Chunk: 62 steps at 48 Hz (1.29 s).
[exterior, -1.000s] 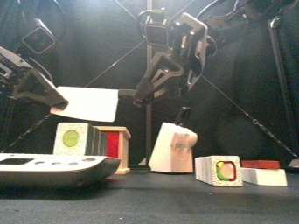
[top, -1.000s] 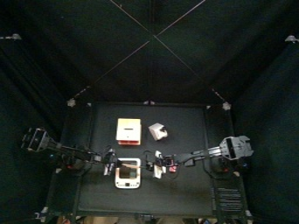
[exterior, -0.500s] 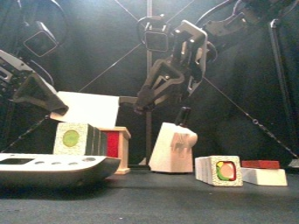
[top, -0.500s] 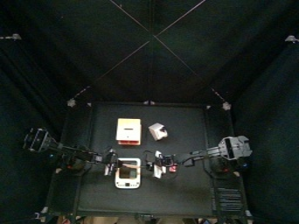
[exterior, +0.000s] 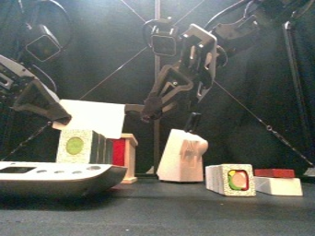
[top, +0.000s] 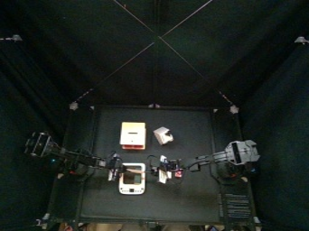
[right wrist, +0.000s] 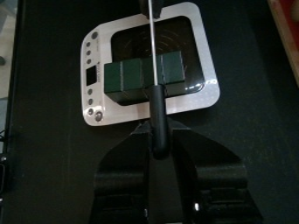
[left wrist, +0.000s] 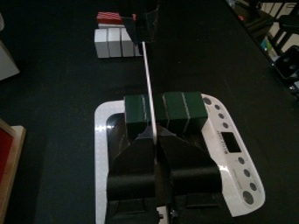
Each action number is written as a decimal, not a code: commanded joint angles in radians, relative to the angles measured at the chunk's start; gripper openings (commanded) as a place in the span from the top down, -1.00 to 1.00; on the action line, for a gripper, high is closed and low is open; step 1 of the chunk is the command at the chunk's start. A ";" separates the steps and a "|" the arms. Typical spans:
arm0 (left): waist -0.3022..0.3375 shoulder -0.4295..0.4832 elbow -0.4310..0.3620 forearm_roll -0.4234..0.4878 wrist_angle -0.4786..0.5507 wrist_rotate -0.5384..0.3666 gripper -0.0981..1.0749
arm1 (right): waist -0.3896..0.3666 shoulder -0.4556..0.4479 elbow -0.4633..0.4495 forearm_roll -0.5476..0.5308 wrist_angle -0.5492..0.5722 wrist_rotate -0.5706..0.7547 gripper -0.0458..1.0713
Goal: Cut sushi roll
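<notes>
Left wrist view shows the left gripper (left wrist: 153, 150) squeezed shut on a knife (left wrist: 146, 83). From here the knife is only a thin line running out ahead of the gripper. That line crosses the sushi roll (left wrist: 165, 115), a small dark piece lying on the white toy cooker just ahead of the gripper. I cannot tell here if the edge touches the roll.

The front view shows what that view cannot: the knife's flat white side (exterior: 94, 112). It hangs in the air by the left gripper, higher than the cooker (exterior: 50, 177) on the counter (exterior: 160, 210).

The right wrist view looks down from the other side. The right gripper (right wrist: 156, 131) is partly open, and the roll (right wrist: 146, 70) sits on the cooker (right wrist: 193, 35) just past its tips.

The top view shows both grippers close beside the cooker (top: 133, 186), one on each side.
</notes>
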 commanded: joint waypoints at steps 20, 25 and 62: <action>0.008 -0.002 -0.011 -0.002 -0.002 0.002 0.37 | -0.023 -0.031 -0.015 -0.002 -0.015 0.000 -0.01; 0.009 -0.002 -0.012 -0.002 -0.002 0.002 0.37 | -0.025 -0.032 -0.014 -0.002 -0.021 0.000 -0.01; 0.009 0.002 -0.006 -0.002 -0.003 0.002 0.37 | -0.048 -0.031 -0.011 -0.006 -0.048 0.000 -0.01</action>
